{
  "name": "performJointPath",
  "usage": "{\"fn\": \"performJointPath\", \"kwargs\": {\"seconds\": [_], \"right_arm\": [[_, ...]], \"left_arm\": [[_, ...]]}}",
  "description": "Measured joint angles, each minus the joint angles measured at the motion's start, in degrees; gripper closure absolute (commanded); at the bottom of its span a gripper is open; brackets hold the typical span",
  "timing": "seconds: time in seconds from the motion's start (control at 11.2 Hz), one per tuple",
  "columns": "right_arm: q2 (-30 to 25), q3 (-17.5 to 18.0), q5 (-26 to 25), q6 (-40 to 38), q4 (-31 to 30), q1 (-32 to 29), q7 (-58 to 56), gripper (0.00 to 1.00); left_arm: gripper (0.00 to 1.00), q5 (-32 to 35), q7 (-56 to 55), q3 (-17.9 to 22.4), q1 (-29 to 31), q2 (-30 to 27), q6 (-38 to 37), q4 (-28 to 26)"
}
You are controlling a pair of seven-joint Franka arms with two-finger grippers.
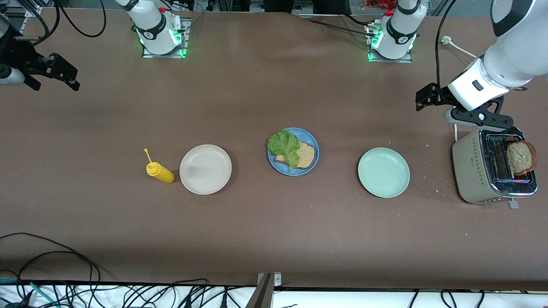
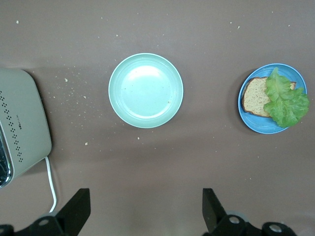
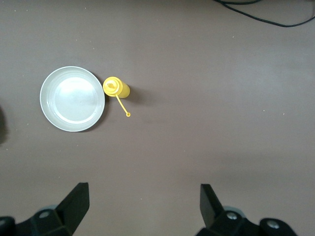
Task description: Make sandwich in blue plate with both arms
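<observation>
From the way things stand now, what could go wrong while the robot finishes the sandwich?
1. The second bread slice stands in the toaster, leaning over its edge; a careless grasp by the open left tool could tip it onto the table.
2. The lettuce leaf hangs over the rim of the blue plate, so pressing bread on top may push it off.
3. Crumbs lie around the mint-green plate.
</observation>
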Motion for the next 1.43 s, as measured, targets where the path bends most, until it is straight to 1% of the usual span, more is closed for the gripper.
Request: {"fn": "performJointPath", "kwargs": {"seconds": [1.43], "right_arm": [[1.39,-0.21,0.00,-0.01,1.16,-0.16,0.00,0.00]], "left_arm": [[0.00,0.00,0.00,-0.04,-0.04,0.00,0.00,0.00]]}}
